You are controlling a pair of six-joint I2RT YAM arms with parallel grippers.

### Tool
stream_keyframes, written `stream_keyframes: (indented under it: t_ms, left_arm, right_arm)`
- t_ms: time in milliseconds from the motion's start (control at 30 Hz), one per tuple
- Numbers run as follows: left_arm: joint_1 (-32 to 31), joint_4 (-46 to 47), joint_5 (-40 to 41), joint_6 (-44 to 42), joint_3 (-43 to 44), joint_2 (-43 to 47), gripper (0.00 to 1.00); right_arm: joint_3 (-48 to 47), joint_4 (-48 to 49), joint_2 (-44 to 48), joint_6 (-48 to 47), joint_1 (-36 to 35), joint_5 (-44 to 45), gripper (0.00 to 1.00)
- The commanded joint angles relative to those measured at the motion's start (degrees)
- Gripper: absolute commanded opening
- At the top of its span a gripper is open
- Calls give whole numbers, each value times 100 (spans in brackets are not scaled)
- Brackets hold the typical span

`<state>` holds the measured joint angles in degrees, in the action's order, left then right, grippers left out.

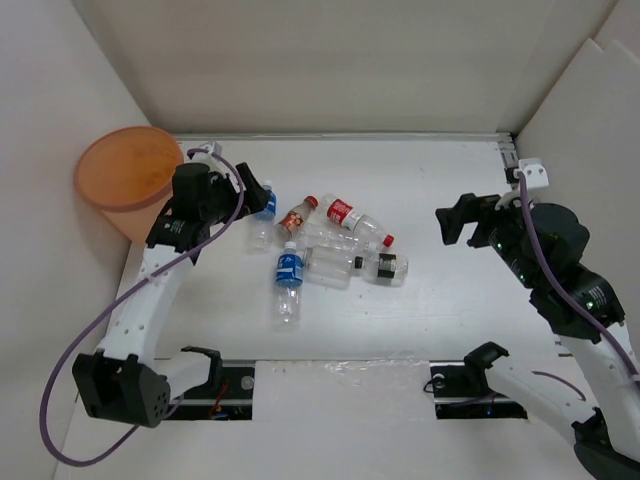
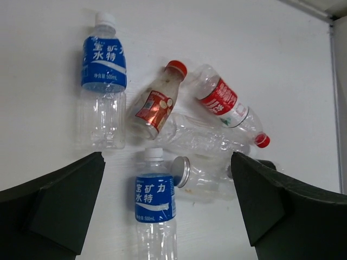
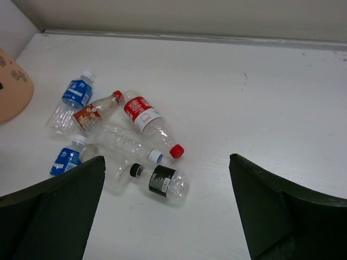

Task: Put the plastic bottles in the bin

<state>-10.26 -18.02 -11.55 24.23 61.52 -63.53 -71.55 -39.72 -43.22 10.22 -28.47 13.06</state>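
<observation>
1. Facing the plastic bottles (image 1: 325,245), my left gripper (image 1: 243,188) has its fingers spread wide and holds nothing.
2. The bottles lie on their sides in a loose cluster at mid-table (image 1: 450,320). The blue-labelled bottle (image 1: 264,212) lies just beside my left gripper.
3. In the left wrist view the cluster fills the gap between my fingers (image 2: 65,200).
4. My right gripper (image 1: 455,220), equally wide apart and empty, stands apart to the right of the cluster. The black-labelled bottle (image 1: 386,265) is nearest to it.
5. The bin (image 1: 125,172) sits at the table's far left edge, just beyond my left gripper.
</observation>
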Motion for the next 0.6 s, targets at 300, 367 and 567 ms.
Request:
stream_keyframes:
  t_ms: [300,367,567]
  left_arm:
    - [33,-79,-286,47,53,-397,100]
    - [33,-79,-286,-6,53,-345,100]
    - [33,36,-59,-6,1,24,100]
  right_arm:
    - [168,342,-438,-73,43,-496,100]
    - [168,413,-844,-73,43,-821,100]
    - [220,1106,-2637,-20,-10,-1569,100]
